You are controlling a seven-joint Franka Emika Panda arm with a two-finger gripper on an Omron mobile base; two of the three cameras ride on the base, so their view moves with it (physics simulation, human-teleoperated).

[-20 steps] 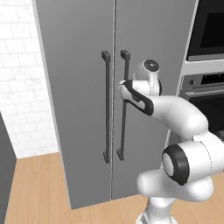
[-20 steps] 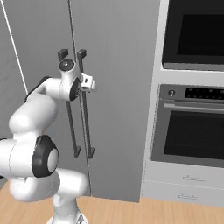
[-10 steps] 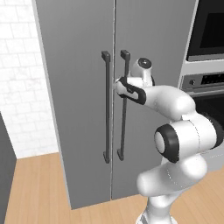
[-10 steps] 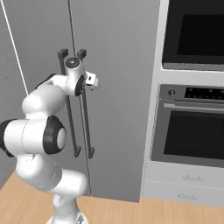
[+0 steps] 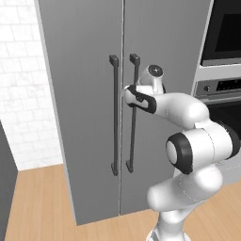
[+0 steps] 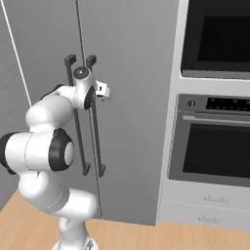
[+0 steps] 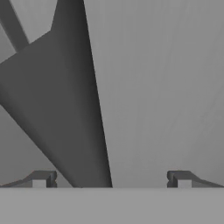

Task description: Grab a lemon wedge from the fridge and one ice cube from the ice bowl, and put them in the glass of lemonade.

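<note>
Dark right-hand handle (image 7: pixel 72 100) of the closed fridge (image 5: pixel 84 56) running vertically, left of centre between the wide-open gripper (image 7: pixel 111 179) fingertips; not clamped.

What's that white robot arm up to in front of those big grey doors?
The white arm is reaching for the fridge, whose two doors are shut. Its gripper is open and sits right at the right-hand door's dark handle; in the hand view that bar runs between the spread fingertips. Nothing is gripped yet, so it looks about to take hold and pull the door open. The black oven stands to the right.
</note>
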